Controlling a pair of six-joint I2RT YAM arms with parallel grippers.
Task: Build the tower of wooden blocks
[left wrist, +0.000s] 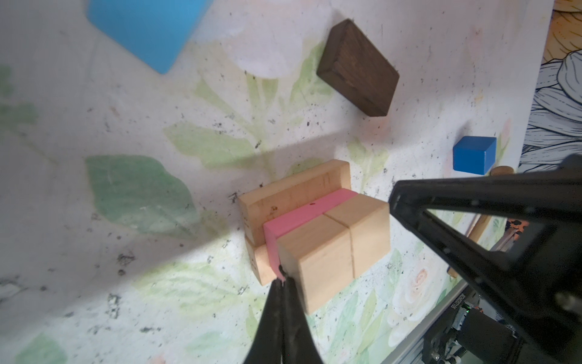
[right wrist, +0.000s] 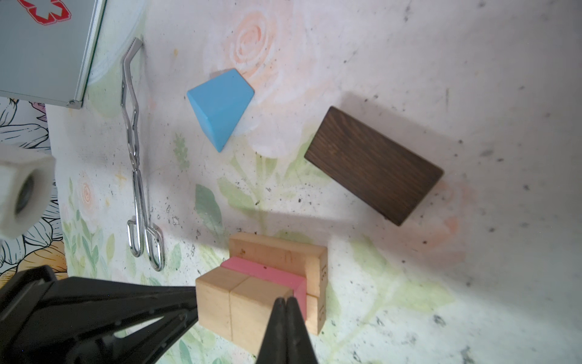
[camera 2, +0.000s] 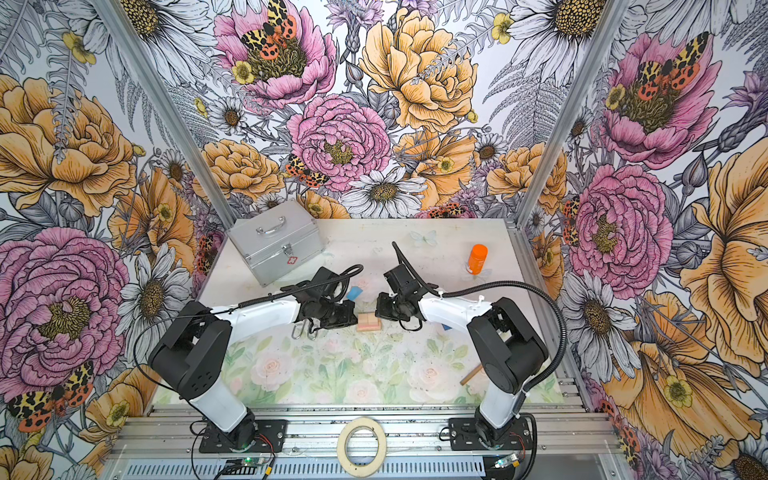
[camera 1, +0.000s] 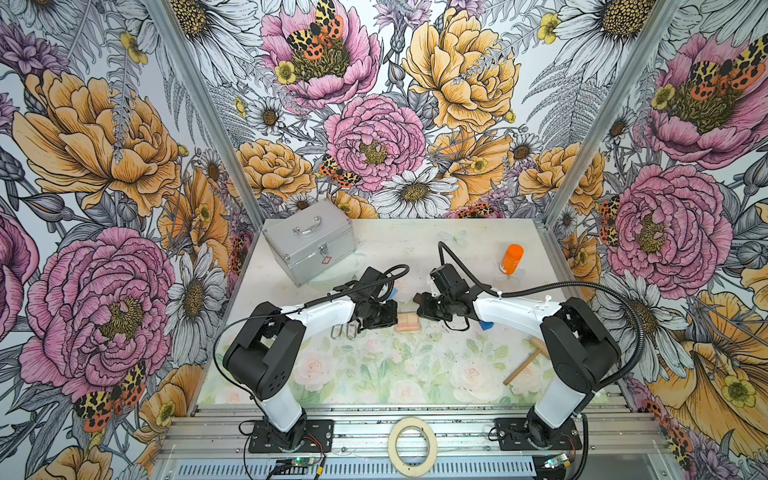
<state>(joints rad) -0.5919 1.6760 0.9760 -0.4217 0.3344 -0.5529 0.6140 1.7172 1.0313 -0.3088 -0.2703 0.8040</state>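
The wood block tower point(camera 1: 408, 321) point(camera 2: 368, 322) is a low stack on the mat: two tan cubes point(left wrist: 333, 239) side by side on a pink bar point(left wrist: 302, 216), with tan bars under it. My left gripper point(left wrist: 283, 281) is shut, its tips touching one end of the stack at the pink bar. My right gripper point(right wrist: 286, 300) is shut, its tips against the opposite end. Neither holds anything. Loose wood blocks lie beyond: a dark brown bar point(right wrist: 373, 165), a light blue wedge point(right wrist: 220, 107) and a blue cube point(left wrist: 474, 154).
Silver tongs point(right wrist: 138, 176) lie left of the stack. The silver case point(camera 1: 309, 245) stands at the back left and an orange bottle point(camera 1: 512, 258) at the back right. A wooden mallet point(camera 1: 525, 361) lies by the right arm. A tape roll point(camera 1: 411, 446) sits on the front rail.
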